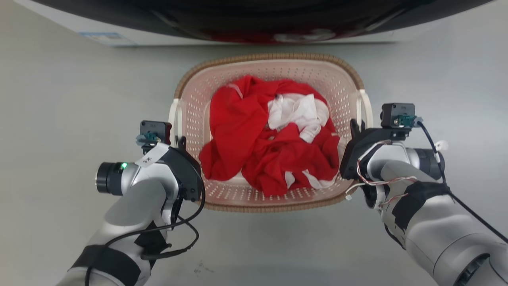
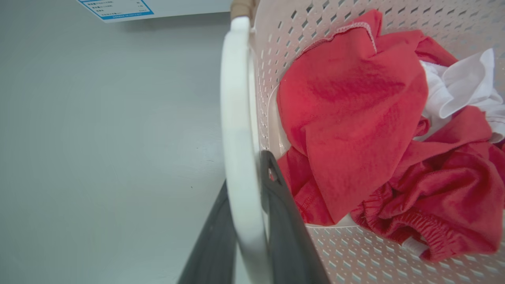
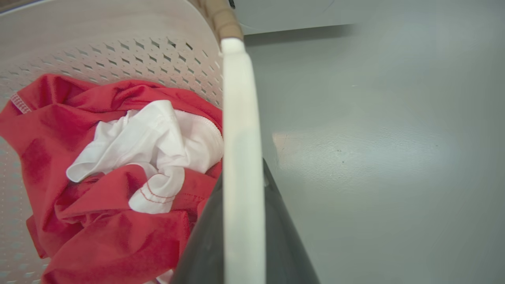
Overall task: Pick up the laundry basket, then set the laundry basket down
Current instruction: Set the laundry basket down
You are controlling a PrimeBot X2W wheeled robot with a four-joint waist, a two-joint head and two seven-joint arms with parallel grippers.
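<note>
The basket, holding red and white laundry, is at centre, with the washer at its 12 o'clock. At the basket's 9 o'clock the left gripper pinches the left handle between its jaws. At 3 o'clock the right gripper pinches the right handle.

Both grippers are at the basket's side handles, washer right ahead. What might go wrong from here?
1. The left gripper and right gripper each pinch only a thin white loop handle of the laundry basket; uneven lifting may tilt it or let a handle slip.
2. The washing machine stands close beyond the far rim; a forward swing might strike it.
3. The heaped clothes may shift.
</note>
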